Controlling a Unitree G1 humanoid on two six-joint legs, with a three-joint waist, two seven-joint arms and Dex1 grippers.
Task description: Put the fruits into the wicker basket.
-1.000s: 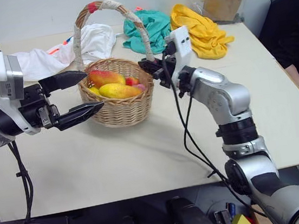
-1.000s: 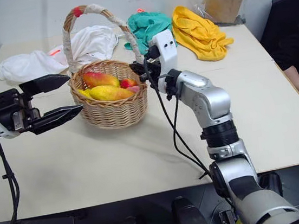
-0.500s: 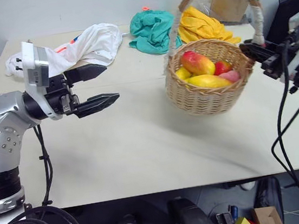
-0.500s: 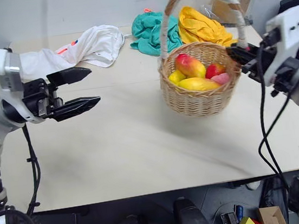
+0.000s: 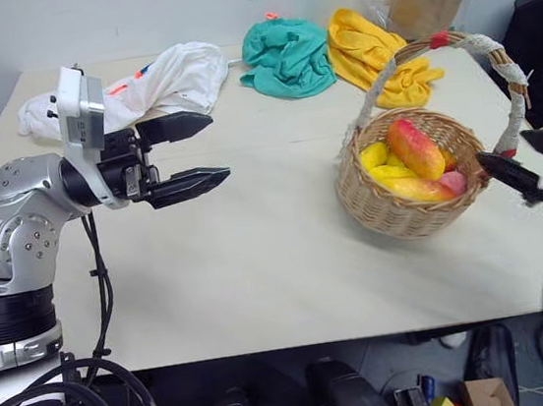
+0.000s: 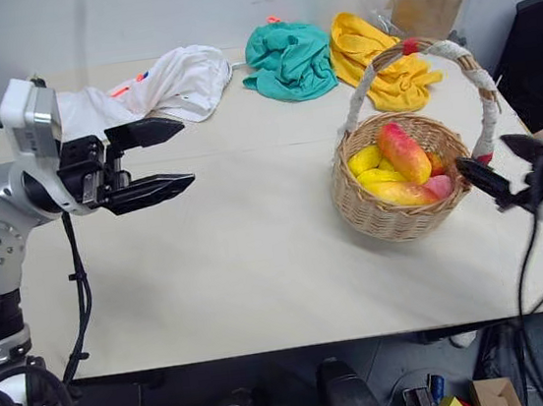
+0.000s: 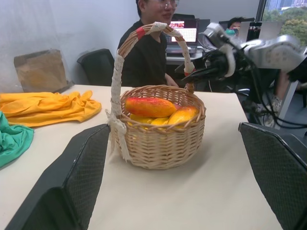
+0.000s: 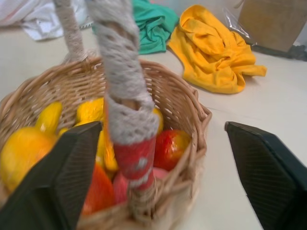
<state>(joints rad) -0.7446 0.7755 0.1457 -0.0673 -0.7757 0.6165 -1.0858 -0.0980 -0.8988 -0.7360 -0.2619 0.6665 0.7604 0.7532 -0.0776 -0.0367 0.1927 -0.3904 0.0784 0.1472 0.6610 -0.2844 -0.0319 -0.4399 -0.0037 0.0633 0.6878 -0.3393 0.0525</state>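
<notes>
Across the pale table [image 5: 260, 274] we are seeing the wicker basket [image 5: 406, 211] standing upright toward the right side, the fruits [image 5: 415, 161] lying inside it, with white [image 5: 162, 78], teal [image 5: 288, 52] and yellow [image 5: 373, 57] cloths heaped along the far edge. We are watching the right pincer [image 6: 505, 169] hovering just beside the basket's near-right rim with its fingers spread and gripping nothing, while the left pincer [image 5: 196, 153] is hanging well apart over the left side, fingers also spread and empty, pointing toward the basket.
</notes>
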